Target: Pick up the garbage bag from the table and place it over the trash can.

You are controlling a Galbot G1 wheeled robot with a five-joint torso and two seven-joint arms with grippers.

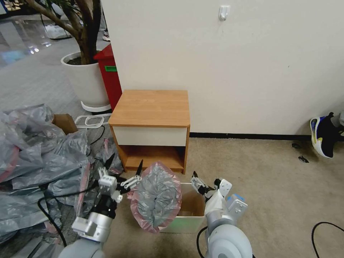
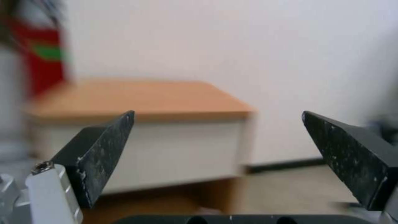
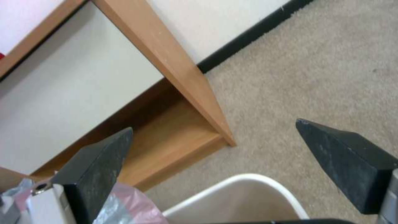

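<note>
While the bag (image 1: 156, 196) drapes over the bin's (image 1: 189, 215) left rim, both grippers, left (image 1: 123, 167) and right (image 1: 204, 181), hang spread wide, holding nothing.

**Crinkled plastic, smooth wood, matt carpet**

The garbage bag (image 1: 157, 197) is thin, crinkly, translucent grey plastic with a pink-red rim, faintly glossy. At its 3 o'clock, the trash can (image 1: 190, 211) is smooth pale green plastic. At 12 o'clock, the table (image 1: 150, 107) has a smooth wood-grain top and a matt cream drawer front. The carpet (image 1: 265, 186) looks rough and matt. The grippers' black fingers (image 3: 95, 168) look scuffed and speckled.
</note>
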